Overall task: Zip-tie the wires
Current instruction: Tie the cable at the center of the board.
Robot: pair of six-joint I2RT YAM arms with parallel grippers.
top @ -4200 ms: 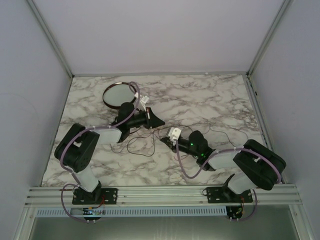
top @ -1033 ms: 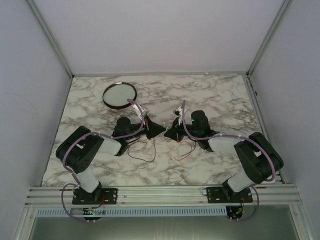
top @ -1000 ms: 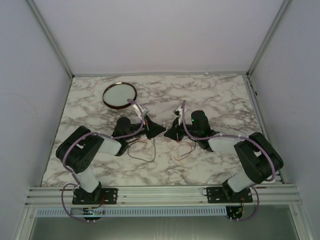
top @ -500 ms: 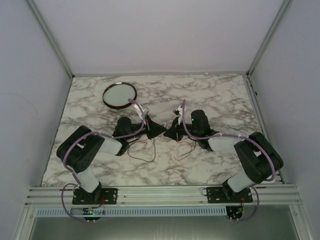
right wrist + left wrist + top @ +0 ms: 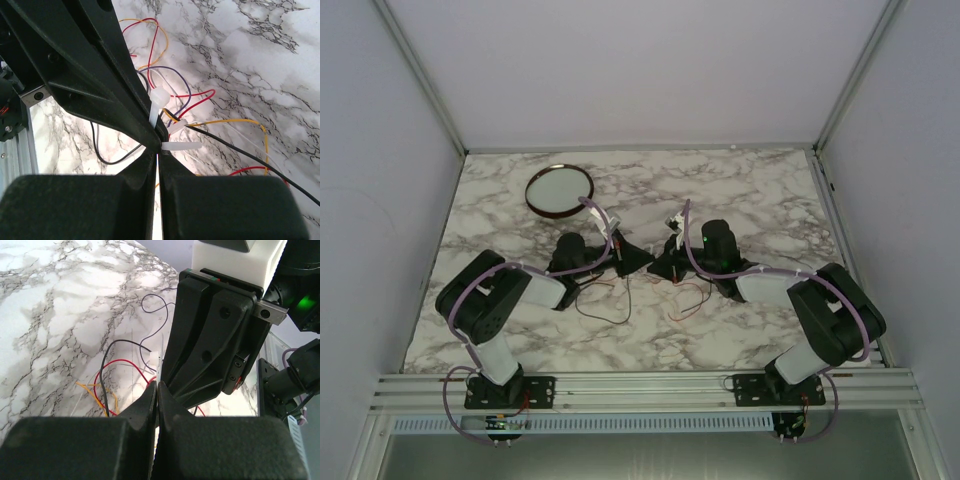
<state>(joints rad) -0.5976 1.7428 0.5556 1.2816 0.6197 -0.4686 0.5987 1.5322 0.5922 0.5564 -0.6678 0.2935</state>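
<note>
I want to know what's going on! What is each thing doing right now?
left gripper: shut, pinching the zip tie.
right gripper: shut, pinching the zip tie too.
zip tie: at the wires, strap ends sticking out.
wires: loose and tangled, gathered at the gripper tips.
dish: lying flat, empty.

Soft, even light; blurry close foreground.

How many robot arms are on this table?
2. The left arm comes from the near left, the right arm from the near right; left gripper and right gripper meet mid-table at the wires. None seems hidden.
</note>
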